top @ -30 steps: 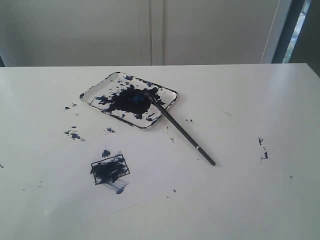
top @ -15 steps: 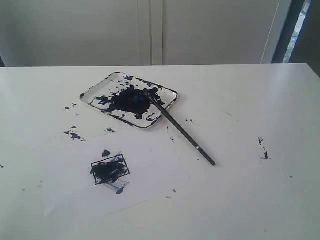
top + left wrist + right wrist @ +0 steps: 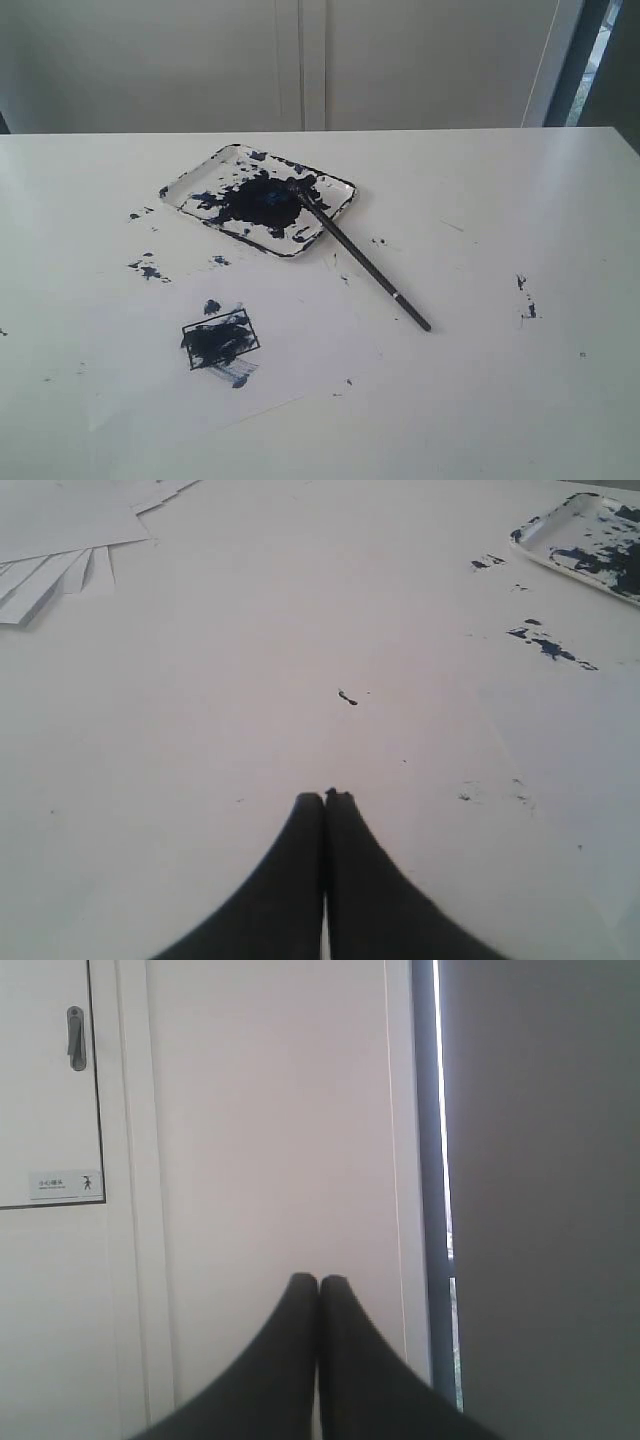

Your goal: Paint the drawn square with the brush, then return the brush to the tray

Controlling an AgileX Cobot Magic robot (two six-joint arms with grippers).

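Note:
The drawn square on the white paper sheet is smeared with dark blue paint. The brush lies with its dark tip in the tray and its handle slanting out over the rim onto the table. The tray, blotted with dark paint, also shows as a corner in the left wrist view. Neither arm appears in the exterior view. My left gripper is shut and empty over bare table, far from the tray. My right gripper is shut and empty, facing a wall.
Paint specks dot the table left of the tray and at the right. A pile of white paper sheets lies beyond the left gripper. A white cabinet door with a handle faces the right gripper.

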